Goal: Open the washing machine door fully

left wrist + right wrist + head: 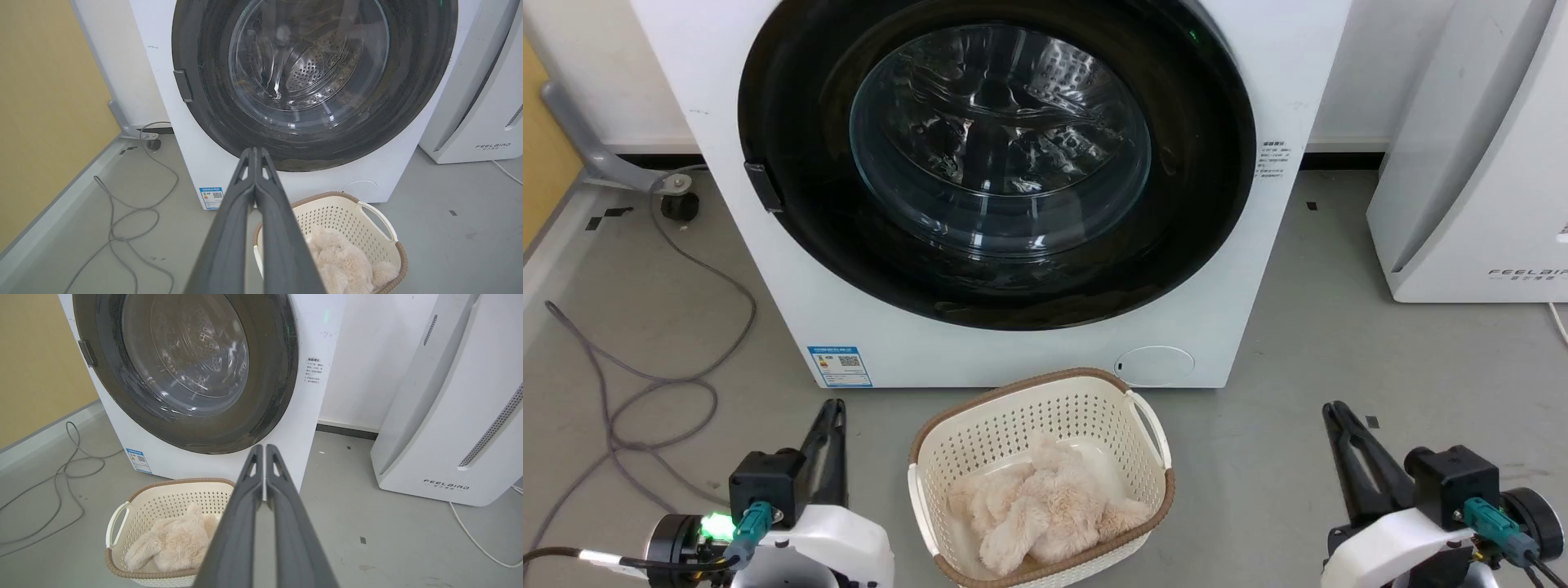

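Washing machine door shut flush; both grippers clenched and empty.

The washing machine door (996,155) sits flat in the front of the washing machine (792,310), spanning nearly its width, with a small dark tab (761,186) at its left edge. The left gripper (834,408) and right gripper (1334,411) hover low over the floor (1339,327), apart from the door, each with its fingers pressed together on nothing. Between them, just before the machine's bottom edge, a cream basket (1045,390) holds fluffy beige fabric (1045,506). A white appliance (1470,204) stands to the machine's right.
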{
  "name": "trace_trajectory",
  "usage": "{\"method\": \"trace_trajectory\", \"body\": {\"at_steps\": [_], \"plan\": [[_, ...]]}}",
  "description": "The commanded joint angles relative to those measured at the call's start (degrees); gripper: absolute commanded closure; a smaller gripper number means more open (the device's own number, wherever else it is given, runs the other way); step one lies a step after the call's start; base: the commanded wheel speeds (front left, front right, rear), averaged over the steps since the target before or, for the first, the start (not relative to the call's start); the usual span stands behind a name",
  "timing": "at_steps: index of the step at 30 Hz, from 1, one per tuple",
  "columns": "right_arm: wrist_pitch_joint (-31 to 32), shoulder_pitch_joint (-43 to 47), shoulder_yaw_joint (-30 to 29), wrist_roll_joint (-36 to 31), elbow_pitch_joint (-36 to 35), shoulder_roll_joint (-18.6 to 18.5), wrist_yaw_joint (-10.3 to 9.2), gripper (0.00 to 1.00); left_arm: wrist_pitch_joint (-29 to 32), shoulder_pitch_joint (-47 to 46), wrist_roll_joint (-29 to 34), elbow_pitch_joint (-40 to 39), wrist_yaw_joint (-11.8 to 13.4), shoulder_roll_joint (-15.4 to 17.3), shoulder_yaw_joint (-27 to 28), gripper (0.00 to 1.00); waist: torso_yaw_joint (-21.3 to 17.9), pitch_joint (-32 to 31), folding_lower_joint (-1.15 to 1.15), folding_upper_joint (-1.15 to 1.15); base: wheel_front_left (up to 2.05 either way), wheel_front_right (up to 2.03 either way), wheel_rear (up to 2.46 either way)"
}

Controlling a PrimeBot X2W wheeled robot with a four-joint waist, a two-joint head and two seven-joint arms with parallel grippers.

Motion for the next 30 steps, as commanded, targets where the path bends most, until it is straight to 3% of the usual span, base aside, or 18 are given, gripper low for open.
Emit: {"method": "trace_trajectory", "body": {"at_steps": [1,24,25,26,27,30], "plan": [[-0.02,0.01,-0.02,0.02,0.0,0.0,-0.01,0.0,0.0,0.0,-0.01,0.01,0.01,0.0,0.0,0.0,0.0,0.0,0.0,0.0,0.0,0.0,0.0],[-2.56,-0.18,-1.89,8.33,-1.21,0.01,0.0,0.0,-2.56,-0.18,-1.29,0.15,1.83,0.0,-1.02,0.0,0.06,0.11,0.0,0.0,0.0,0.0,0.0],[-2.68,-0.19,-1.92,8.75,-1.28,0.01,0.0,0.04,-2.68,-0.18,-1.34,0.16,1.9,0.0,-1.06,0.0,0.06,0.11,0.0,0.0,0.0,0.0,0.0],[-2.8,-0.19,-1.91,9.32,-1.31,0.01,0.0,0.87,-2.8,-0.18,-1.39,0.16,1.98,0.0,-1.11,0.0,0.06,0.1,0.0,0.0,0.0,0.0,0.0],[-2.92,-0.2,-1.93,9.94,-1.34,0.01,0.0,1.0,-2.92,-0.18,-1.44,0.17,2.06,0.0,-1.16,0.0,0.06,0.1,0.0,0.0,0.0,0.0,0.0],[-3.28,-0.21,-1.84,12.85,-1.24,0.02,0.0,1.0,-3.28,-0.18,-1.61,0.2,2.29,0.0,-1.3,0.0,0.06,0.08,0.0,0.0,0.0,0.0,0.0]]}}
